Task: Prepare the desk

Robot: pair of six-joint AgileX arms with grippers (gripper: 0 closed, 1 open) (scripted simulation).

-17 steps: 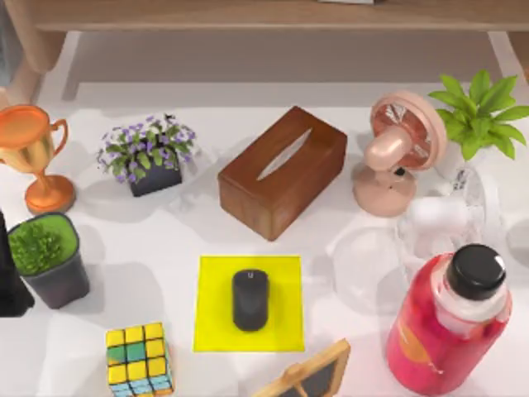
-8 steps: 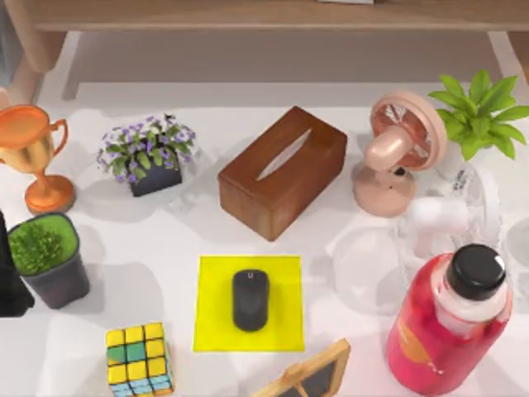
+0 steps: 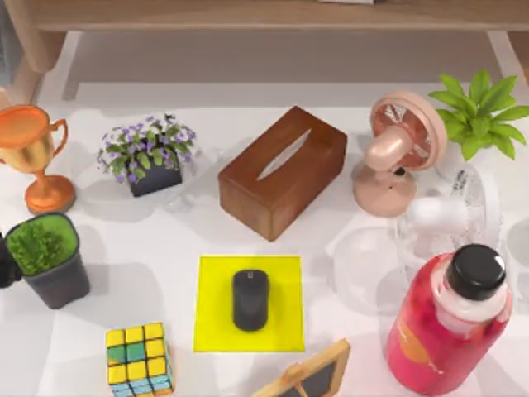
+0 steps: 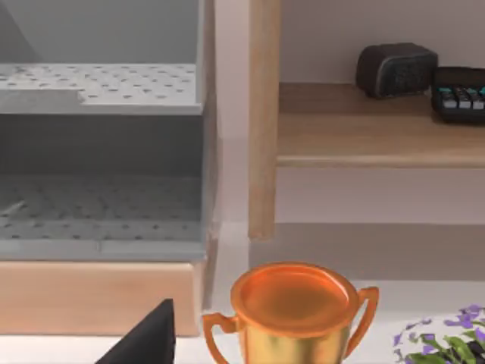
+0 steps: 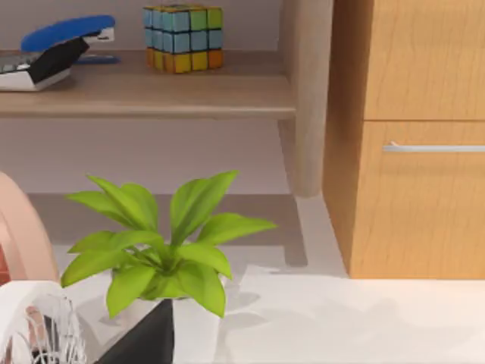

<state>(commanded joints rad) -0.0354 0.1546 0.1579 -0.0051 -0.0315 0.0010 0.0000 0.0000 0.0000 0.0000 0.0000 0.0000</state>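
Desk (image 3: pixel 165 240) spreads white under everything, then red bottle (image 3: pixel 446 327) front right, brown tissue box (image 3: pixel 283 172) centre, black mouse (image 3: pixel 250 299) on yellow mat (image 3: pixel 285 331), and my left claw (image 3: pixel 7 263) at left edge, its opening I can't tell.

My white desk (image 3: pixel 165 240) carries a trophy (image 3: pixel 29 153), two potted flowers and plants at the left, a wooden tissue box (image 3: pixel 281 172), a pink fan (image 3: pixel 397 153), a yellow mat (image 3: pixel 211 306) under a black mouse (image 3: pixel 250 299), a puzzle cube (image 3: pixel 139 358) and a red bottle (image 3: pixel 442 331).
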